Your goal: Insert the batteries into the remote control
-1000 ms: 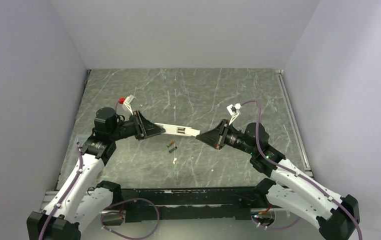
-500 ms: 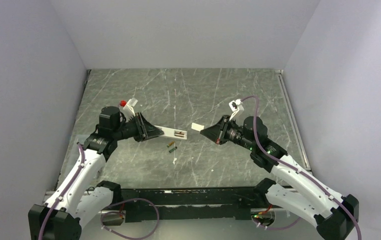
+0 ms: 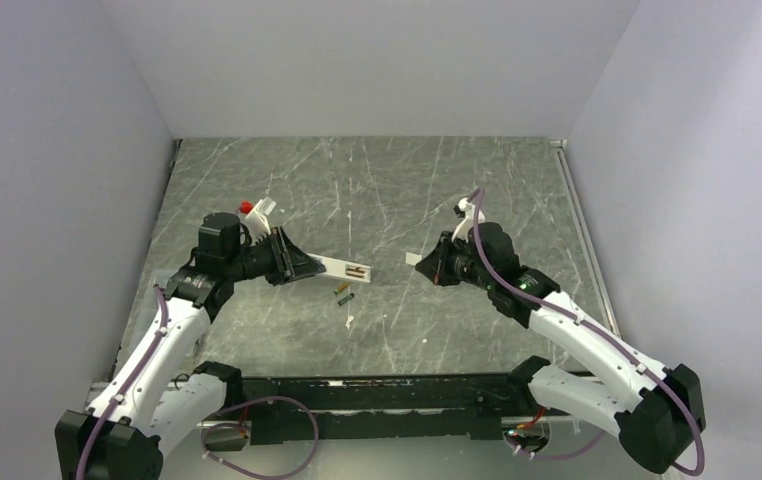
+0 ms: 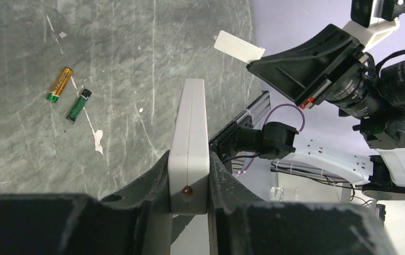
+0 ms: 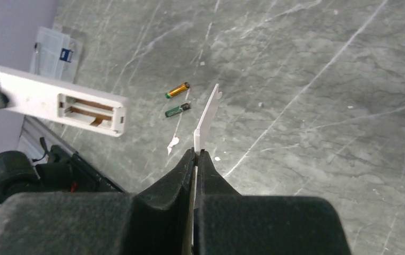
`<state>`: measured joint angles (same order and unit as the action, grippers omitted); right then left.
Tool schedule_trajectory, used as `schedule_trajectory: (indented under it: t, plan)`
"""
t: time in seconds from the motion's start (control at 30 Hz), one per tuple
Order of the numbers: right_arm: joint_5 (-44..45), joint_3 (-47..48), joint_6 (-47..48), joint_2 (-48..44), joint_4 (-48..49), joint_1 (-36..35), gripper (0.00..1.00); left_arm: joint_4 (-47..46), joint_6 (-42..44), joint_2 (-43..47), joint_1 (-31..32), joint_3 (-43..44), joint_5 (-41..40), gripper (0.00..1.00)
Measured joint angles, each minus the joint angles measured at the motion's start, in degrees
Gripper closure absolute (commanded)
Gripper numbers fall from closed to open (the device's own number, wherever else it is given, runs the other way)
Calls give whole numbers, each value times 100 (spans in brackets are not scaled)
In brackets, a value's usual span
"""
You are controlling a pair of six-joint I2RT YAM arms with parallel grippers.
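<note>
My left gripper [image 3: 315, 264] is shut on one end of the white remote control [image 3: 343, 266], holding it level above the table with its battery bay [image 5: 89, 109] open and empty. In the left wrist view the remote control [image 4: 190, 133] sits edge-on between the fingers [image 4: 188, 159]. My right gripper [image 3: 427, 265] is shut on the thin white cover piece [image 5: 207, 119], held clear of the remote to its right. The batteries lie side by side on the table below the remote's free end: the orange-gold one [image 5: 177, 90] and the green one [image 5: 177, 110].
A small white scrap [image 3: 349, 321] lies on the marble table just in front of the batteries. A clear plastic box [image 5: 57, 48] lies on the table by its left edge. Grey walls close in the left, back and right sides.
The cover piece has come off the remote. My right gripper has carried it off to the right, and my left gripper has kept the remote about where it was.
</note>
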<state>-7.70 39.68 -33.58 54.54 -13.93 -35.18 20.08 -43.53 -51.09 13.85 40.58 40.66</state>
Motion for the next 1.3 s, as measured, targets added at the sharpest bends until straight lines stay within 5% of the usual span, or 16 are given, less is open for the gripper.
schedule_trajectory:
  t: [0.4, 0.87, 1.3]
  plan:
    - [-254, -472, -380, 848, 584, 780, 100, -13, -20, 9, 0, 0, 52, 100]
    - [-931, -1379, -1622, 2072, 2566, 1998, 100, -17, -28, 179, 0, -7, 66, 100]
    - [-1292, -1425, -2184, 3174, 3786, 2216, 96, -17, -44, 188, 0, -7, 63, 100]
